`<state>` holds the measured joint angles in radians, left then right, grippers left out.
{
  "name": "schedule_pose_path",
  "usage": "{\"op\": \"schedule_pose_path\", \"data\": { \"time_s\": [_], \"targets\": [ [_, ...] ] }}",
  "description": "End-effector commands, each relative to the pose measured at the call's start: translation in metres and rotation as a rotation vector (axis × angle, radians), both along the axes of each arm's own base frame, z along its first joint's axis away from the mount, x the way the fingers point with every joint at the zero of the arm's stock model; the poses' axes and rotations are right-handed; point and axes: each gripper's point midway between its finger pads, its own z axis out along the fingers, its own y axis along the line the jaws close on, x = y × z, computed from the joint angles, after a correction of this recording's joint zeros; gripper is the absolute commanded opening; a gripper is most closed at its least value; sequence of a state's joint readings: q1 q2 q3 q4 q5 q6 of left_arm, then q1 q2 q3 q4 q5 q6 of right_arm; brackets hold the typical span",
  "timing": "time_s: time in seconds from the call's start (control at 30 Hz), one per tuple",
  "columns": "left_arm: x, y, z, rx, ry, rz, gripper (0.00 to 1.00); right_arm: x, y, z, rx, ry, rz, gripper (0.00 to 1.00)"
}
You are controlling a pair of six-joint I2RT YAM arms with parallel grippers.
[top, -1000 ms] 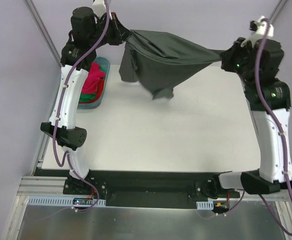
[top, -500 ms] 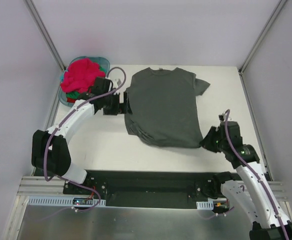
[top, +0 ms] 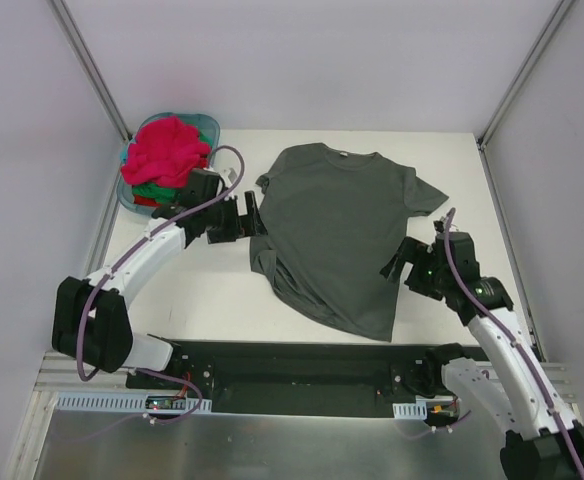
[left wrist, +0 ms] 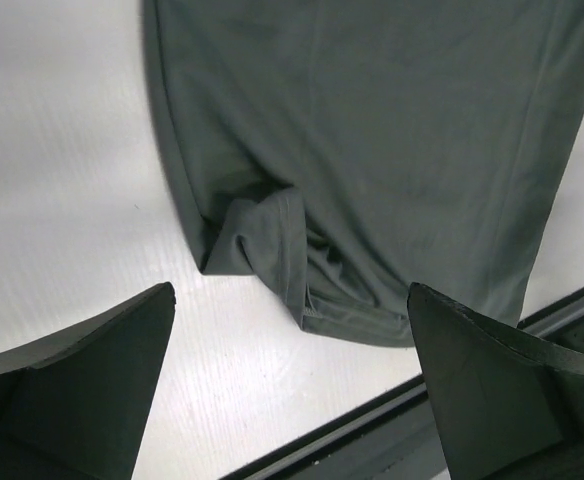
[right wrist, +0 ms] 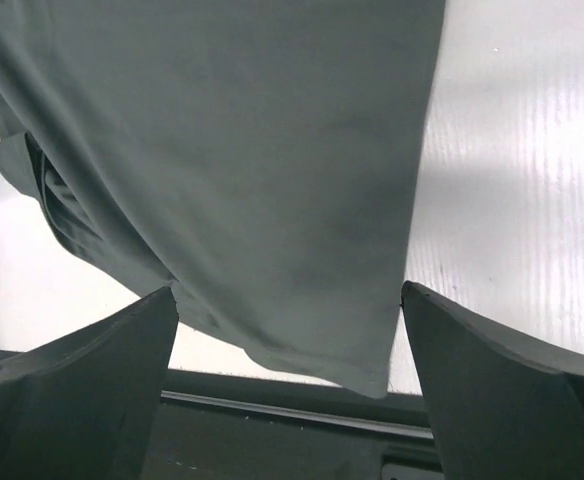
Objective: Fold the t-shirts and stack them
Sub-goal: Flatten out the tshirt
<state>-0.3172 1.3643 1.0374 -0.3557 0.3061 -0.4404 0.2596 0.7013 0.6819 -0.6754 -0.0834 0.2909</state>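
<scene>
A dark charcoal grey t-shirt (top: 342,225) lies spread on the white table, neck at the far side, body slanting toward the near right. Its left edge is bunched into a small fold (left wrist: 262,235). My left gripper (top: 255,215) is open beside the shirt's left side, with the shirt's folded edge loose ahead of its fingers (left wrist: 92,380). My right gripper (top: 397,262) is open at the shirt's lower right edge. In the right wrist view the hem corner (right wrist: 357,365) lies loose ahead of the wide-apart fingers (right wrist: 502,380). Pink-red, red and green t-shirts (top: 167,150) are heaped at the far left.
The heap sits in a teal basket (top: 212,125) at the table's far left corner. A black rail (top: 312,355) runs along the near edge, just beyond the shirt's hem. Metal frame posts (top: 92,70) stand at the back corners.
A second ago both grippers held the grey shirt stretched in the air. It came down onto the table, both grippers let go and opened, and the shirt now lies spread flatter, slanting right.
</scene>
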Motion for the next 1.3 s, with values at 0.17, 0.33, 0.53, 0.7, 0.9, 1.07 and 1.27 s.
{"op": "schedule_pose_path", "data": {
  "time_s": [0.17,0.33,0.53,0.7,0.9,1.07,1.27],
  "targets": [
    [-0.025,-0.046,-0.059,0.050,0.181,-0.064,0.97,0.042,0.031,-0.031,0.013,0.021,0.078,0.96],
    [-0.027,-0.036,-0.085,0.263,0.230,-0.002,0.86,0.051,0.048,-0.051,-0.015,0.062,0.097,0.96],
    [-0.025,-0.027,-0.099,0.383,0.255,0.032,0.72,0.052,0.055,-0.081,-0.034,0.129,0.093,0.96],
    [-0.022,-0.036,-0.109,0.406,0.269,0.010,0.68,0.047,0.052,-0.098,-0.054,0.173,0.089,0.96],
    [-0.014,-0.035,-0.110,0.513,0.225,0.028,0.61,0.043,0.046,-0.111,-0.090,0.202,0.081,0.96],
    [-0.014,0.006,-0.105,0.712,0.212,0.134,0.51,0.038,0.040,-0.117,-0.116,0.228,0.071,0.96],
    [-0.043,0.049,-0.098,0.831,0.233,0.211,0.40,0.033,0.022,-0.125,-0.199,0.264,0.023,0.96]
  ]
}}
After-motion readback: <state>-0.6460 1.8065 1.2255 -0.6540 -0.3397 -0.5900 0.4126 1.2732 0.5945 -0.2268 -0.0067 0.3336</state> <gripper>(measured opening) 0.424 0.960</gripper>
